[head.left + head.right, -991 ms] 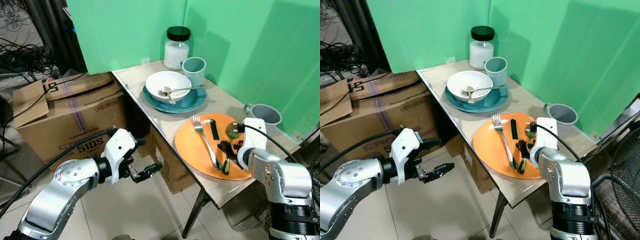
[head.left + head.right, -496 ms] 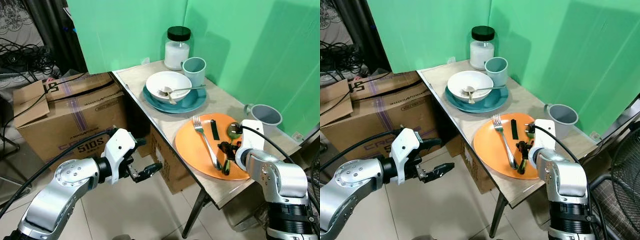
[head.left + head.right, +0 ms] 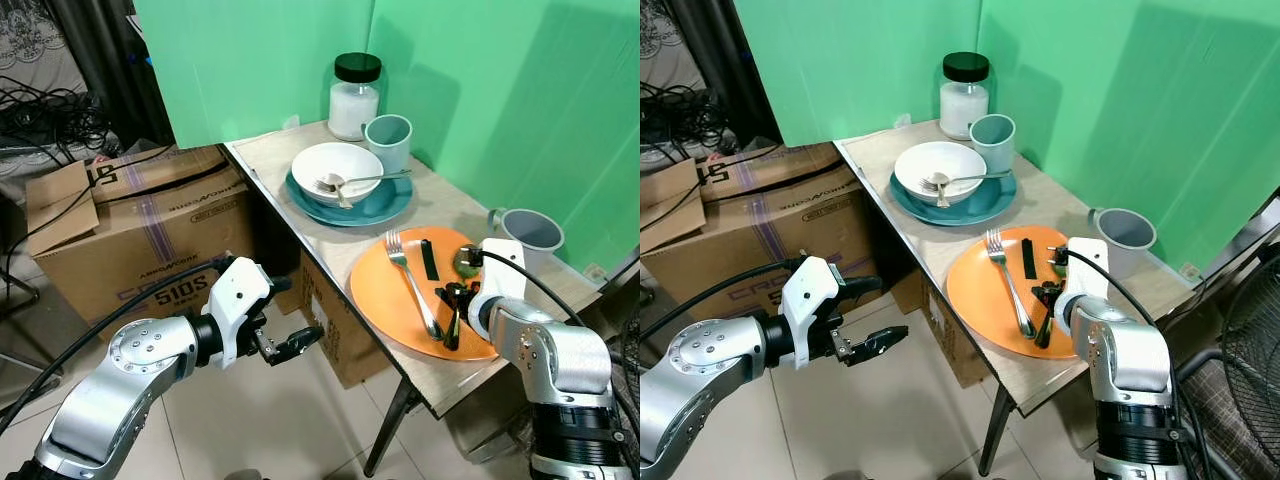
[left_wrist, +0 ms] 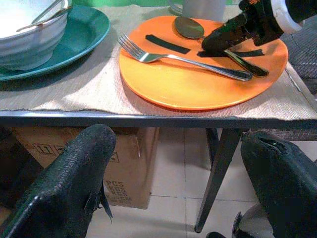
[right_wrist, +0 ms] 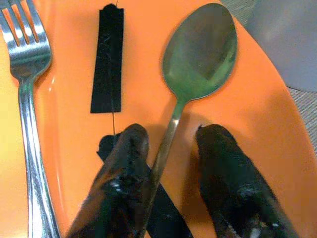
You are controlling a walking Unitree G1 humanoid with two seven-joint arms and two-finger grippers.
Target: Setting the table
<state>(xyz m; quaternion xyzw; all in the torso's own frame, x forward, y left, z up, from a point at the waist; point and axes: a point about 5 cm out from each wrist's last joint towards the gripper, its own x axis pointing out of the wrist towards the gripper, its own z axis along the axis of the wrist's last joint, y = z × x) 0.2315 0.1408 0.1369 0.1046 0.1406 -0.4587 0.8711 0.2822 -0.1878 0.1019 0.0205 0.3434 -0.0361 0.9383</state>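
Straddling the handle of a spoon [image 5: 198, 57] on the orange plate [image 3: 385, 290], the right gripper [image 5: 168, 148] has its fingers spread to either side, one touching the handle, nothing pinched. A fork [image 3: 410, 280] lies beside the spoon on that plate. The left gripper [image 3: 290, 345] hangs parted off the table's edge, near a cardboard box [image 3: 150, 230] printed "510S".

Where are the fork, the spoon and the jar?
fork [image 3: 414, 287], left eye view, middle of its handle
spoon [image 5: 200, 52], right wrist view, centre of its bowl
jar [image 3: 353, 106], left eye view, its white glass body
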